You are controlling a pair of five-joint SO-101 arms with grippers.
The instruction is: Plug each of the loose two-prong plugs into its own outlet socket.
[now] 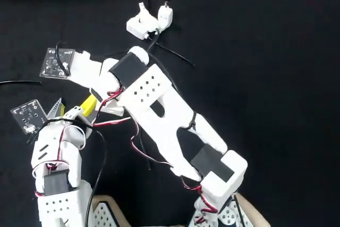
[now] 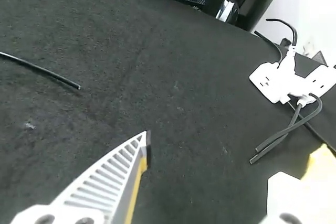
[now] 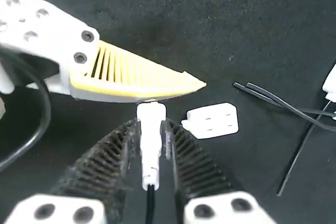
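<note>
My right gripper (image 3: 151, 129) is shut on a white two-prong plug (image 3: 150, 145), which stands upright between its black ribbed fingers with its black cord trailing back. Just beyond it lies a small white outlet block (image 3: 210, 121) with slots facing up. The left gripper's yellow-edged finger (image 3: 136, 77) crosses right in front of the plug's tip. My left gripper (image 2: 210, 166) is open and holds nothing. A white outlet strip (image 1: 142, 26) with plugs (image 1: 166, 16) seated in it lies at the far middle of the table; the left wrist view shows the strip (image 2: 291, 80) too.
Both arms crowd the left half of the black table (image 1: 265, 78); the right arm (image 1: 175, 126) stretches diagonally toward the left gripper. Loose black cords (image 2: 286, 132) run from the strip. Another black cable (image 1: 18, 82) lies at the left edge.
</note>
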